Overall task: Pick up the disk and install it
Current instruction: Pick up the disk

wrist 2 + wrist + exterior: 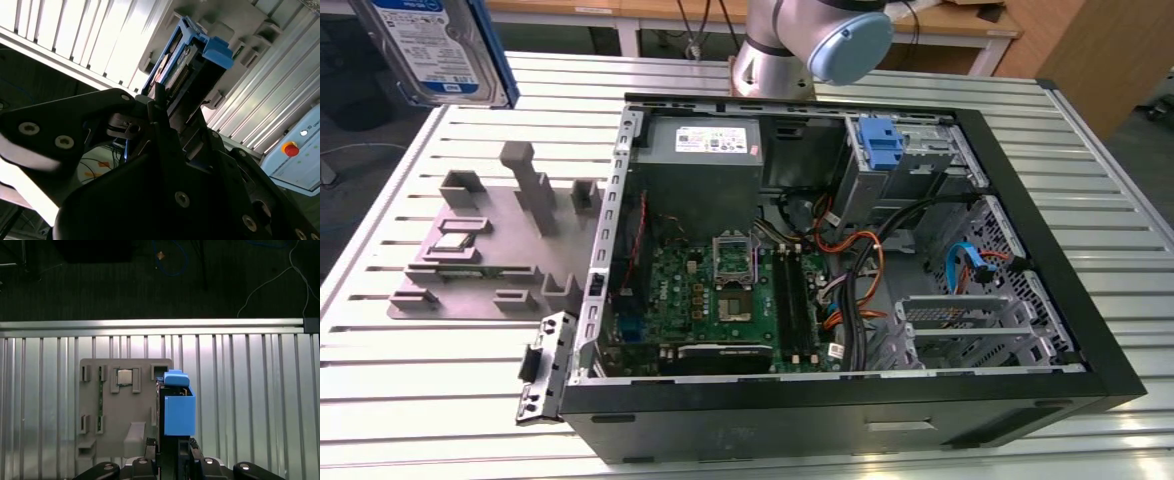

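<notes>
The slatted metal table (427,400) spans the exterior view, with the open computer case (761,435) across its centre and right. A grey fixture plate (460,290) lies at mid-left. The disk (434,45) hangs in the upper left corner, above the table. In the first wrist view the gripper (172,444) is clenched on its blue carrier.

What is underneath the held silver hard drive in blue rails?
Below the silver hard drive in blue rails lie the grey slotted parts holder, carrying a square silver chip, and the slatted metal table. The holder's edge directly beneath the drive is covered.
</notes>
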